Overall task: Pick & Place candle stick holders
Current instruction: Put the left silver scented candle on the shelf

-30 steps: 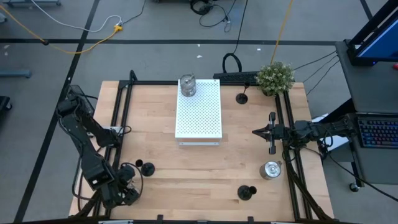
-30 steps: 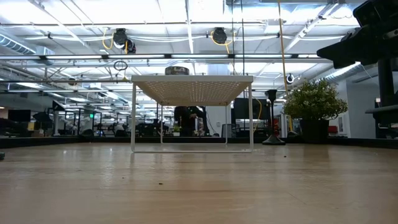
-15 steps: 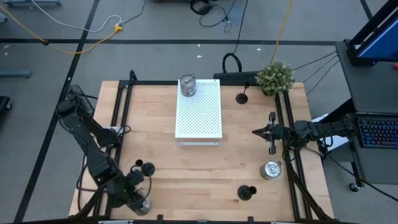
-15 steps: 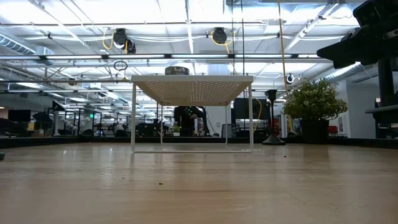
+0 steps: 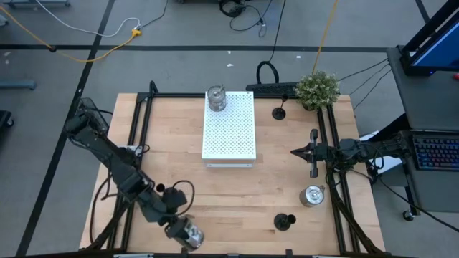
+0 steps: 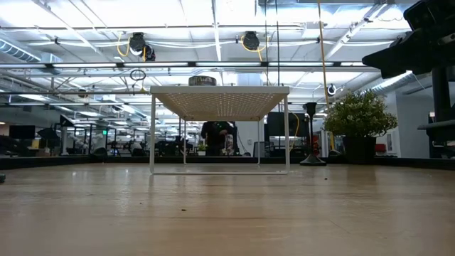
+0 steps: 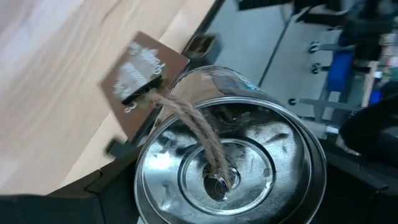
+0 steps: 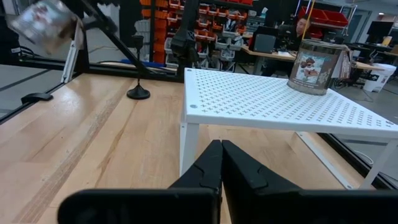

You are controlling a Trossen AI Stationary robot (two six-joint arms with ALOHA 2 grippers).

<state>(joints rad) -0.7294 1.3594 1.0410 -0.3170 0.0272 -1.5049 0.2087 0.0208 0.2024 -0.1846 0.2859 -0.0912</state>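
Fingers of the left gripper [image 5: 188,234] clamp a silver holder [image 7: 227,165] wide, carrying it above the table's [image 5: 237,193] near edge, presumably toward the white board [image 5: 229,132], where another silver holder [image 5: 216,99] sits. Right gripper [image 5: 295,151] waits closed. Bare wood between leaves room.

A white perforated board [image 6: 219,93] carries what seems a silver holder [image 6: 202,81].

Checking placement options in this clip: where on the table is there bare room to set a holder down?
The white board is bare apart from the silver holder at its far end. Wood between the board and the left gripper is free. The right side is crowded: right gripper, another silver holder, black holder.
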